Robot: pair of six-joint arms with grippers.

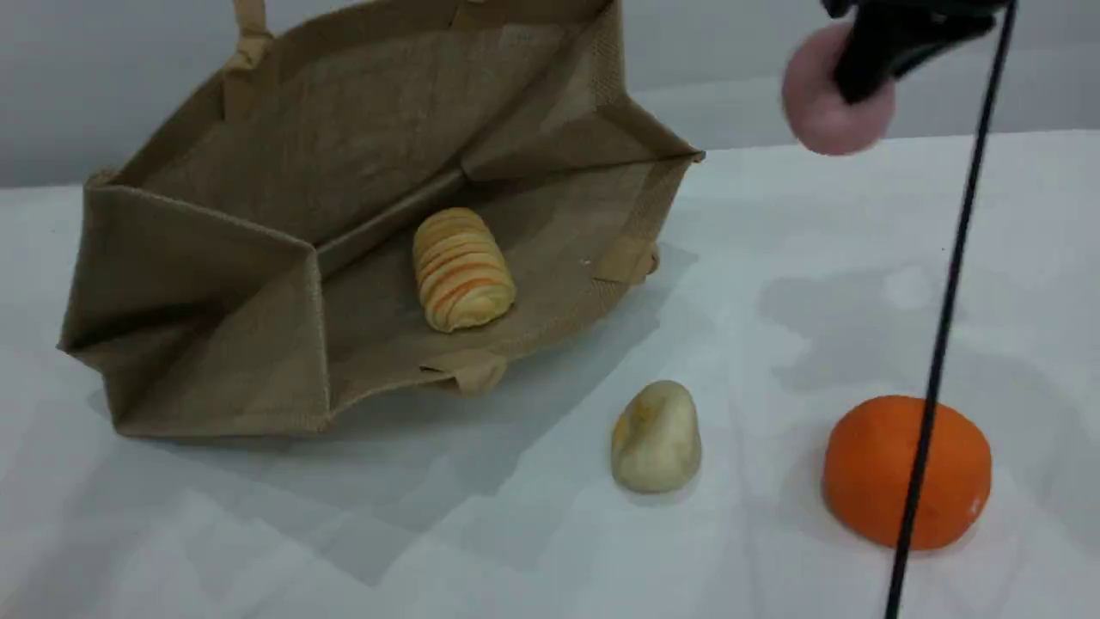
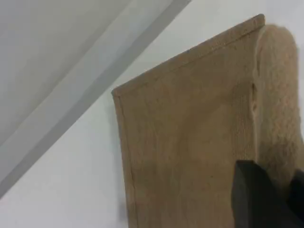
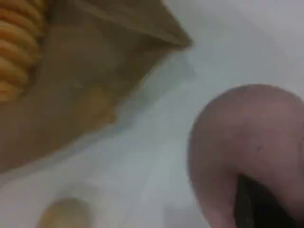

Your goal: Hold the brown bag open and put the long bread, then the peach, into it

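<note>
The brown bag lies on its side at the left of the scene view, mouth gaping toward the camera, one handle lifted past the upper edge. The long bread rests inside on the bag's lower wall. At the upper right, the right gripper is clamped on the peach, raised above the table and apart from the bag. The left gripper is closed at the bag's padded handle, low in the left wrist view. A beige lump and an orange sit at lower right.
</note>
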